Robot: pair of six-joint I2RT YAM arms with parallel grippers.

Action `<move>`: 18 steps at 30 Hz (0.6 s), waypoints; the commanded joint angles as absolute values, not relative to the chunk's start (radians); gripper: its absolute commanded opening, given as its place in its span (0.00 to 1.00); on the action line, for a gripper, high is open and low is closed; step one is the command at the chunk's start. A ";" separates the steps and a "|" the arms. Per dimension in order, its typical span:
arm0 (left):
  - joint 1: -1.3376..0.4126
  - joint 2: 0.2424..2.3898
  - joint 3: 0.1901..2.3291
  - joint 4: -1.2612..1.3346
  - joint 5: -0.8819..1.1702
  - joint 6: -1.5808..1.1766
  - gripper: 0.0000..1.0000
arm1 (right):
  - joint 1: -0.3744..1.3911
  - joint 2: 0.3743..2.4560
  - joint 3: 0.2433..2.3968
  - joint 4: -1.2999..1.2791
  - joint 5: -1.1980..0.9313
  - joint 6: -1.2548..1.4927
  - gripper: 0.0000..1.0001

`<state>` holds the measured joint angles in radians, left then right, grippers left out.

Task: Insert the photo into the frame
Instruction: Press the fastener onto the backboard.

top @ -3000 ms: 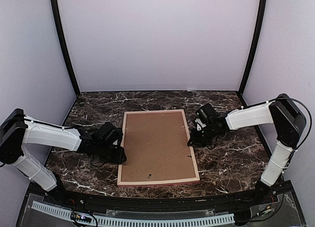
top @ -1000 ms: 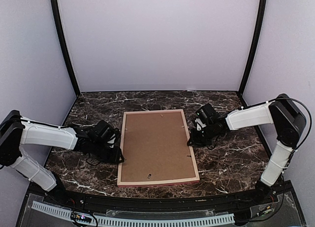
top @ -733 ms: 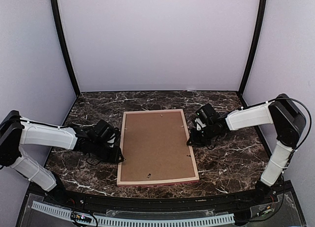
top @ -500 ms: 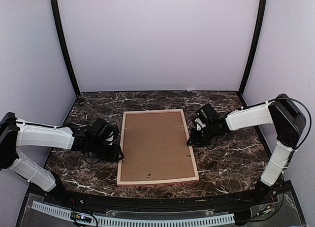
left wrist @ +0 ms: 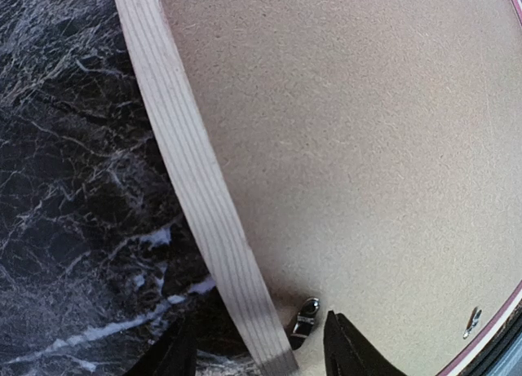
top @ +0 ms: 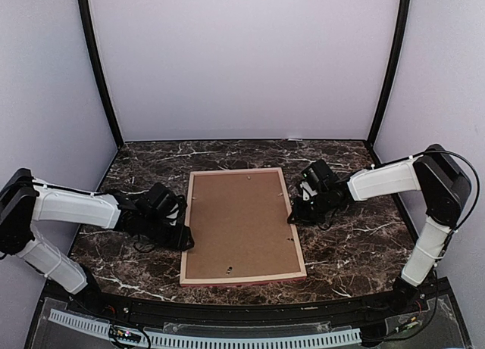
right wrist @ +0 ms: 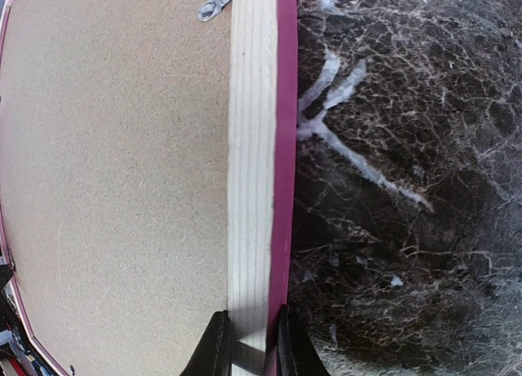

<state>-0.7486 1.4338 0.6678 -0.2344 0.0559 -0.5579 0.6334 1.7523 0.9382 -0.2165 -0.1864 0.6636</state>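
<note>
Once my left gripper (left wrist: 257, 356) had widened, open astride the rail of the face-down frame (right wrist: 253, 148), my right gripper (right wrist: 251, 343) kept pinching the opposite rail; the photo, unseen, was presumably behind the backing board (left wrist: 367, 148).

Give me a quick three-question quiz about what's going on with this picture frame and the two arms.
1. True or false: the frame lies with its brown backing board facing up.
2. What does the right gripper clamp? A) a photo B) the frame's rail C) nothing
3. Fill in: the left gripper has its jaws ___ astride the opposite rail.
Key: 1 true; 2 B; 3 open.
</note>
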 commanded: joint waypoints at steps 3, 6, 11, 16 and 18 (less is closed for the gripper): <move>-0.767 1.474 0.714 -0.263 0.032 -0.508 0.54 | 0.627 1.825 0.894 -0.226 -0.193 0.673 0.04; -0.773 1.484 0.719 -0.266 0.023 -0.507 0.50 | 0.627 1.828 0.894 -0.225 -0.197 0.673 0.04; -0.774 1.483 0.720 -0.280 0.011 -0.504 0.43 | 0.627 1.827 0.897 -0.230 -0.196 0.671 0.04; -0.773 1.477 0.714 -0.284 -0.013 -0.500 0.36 | 0.628 1.831 0.894 -0.221 -0.201 0.673 0.04; -0.774 1.476 0.712 -0.283 -0.023 -0.500 0.35 | 0.628 1.829 0.889 -0.217 -0.203 0.674 0.04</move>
<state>-0.7689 1.4857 0.7044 -0.2451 0.0231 -0.5159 0.6327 1.7531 0.9379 -0.2150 -0.1913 0.6636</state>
